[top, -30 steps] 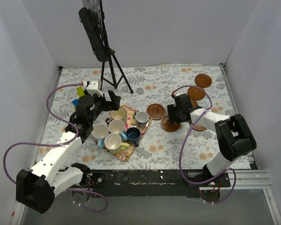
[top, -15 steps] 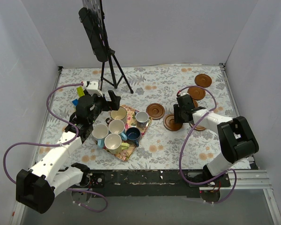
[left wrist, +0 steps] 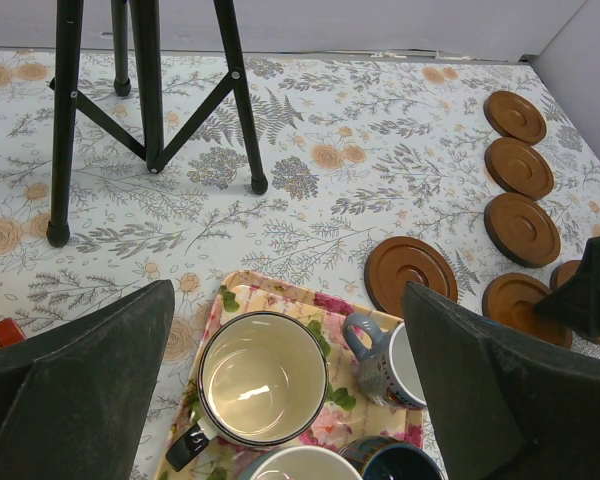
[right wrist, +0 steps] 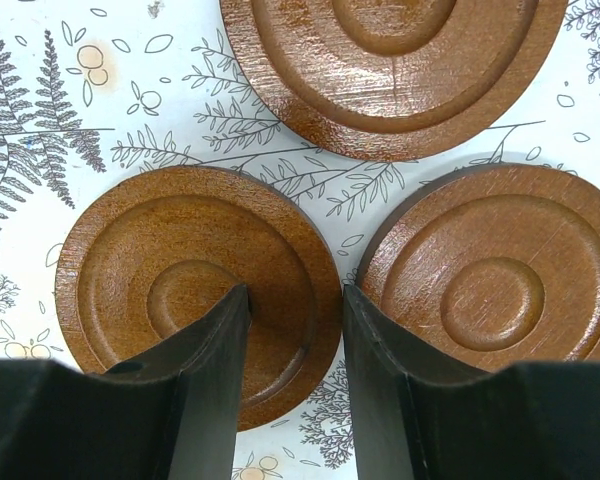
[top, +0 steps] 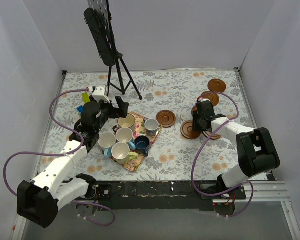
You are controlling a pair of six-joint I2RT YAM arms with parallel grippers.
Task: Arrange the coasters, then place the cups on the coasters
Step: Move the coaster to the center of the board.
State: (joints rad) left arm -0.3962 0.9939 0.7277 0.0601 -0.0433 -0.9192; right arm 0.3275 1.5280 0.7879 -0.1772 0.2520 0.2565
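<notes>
Six cups (top: 124, 135) sat bunched on the floral mat (left wrist: 272, 293) left of the table's (top: 185, 160) centre. I had the left gripper (top: 121, 107) hovering over the mat's far edge, jaws spread fully wide with nothing between them. Its wrist camera looked out across the table over a cream cup (left wrist: 262, 378), with a grey cup (left wrist: 395, 365) just beside it. Behind them stood the black tripod (top: 121, 75). Moving right, the coasters (top: 166, 118) lay across the right half of the table: one alone near the mat, two lined up toward the far right corner, the rest clustered under my right arm. There the right gripper (right wrist: 295, 325) was down at table level, jaws clenched across the rim of one coaster (right wrist: 160, 270). One finger rested in its recessed ring, and the other was at its outer edge, in the narrow gap to a neighbouring coaster (right wrist: 495, 275).
</notes>
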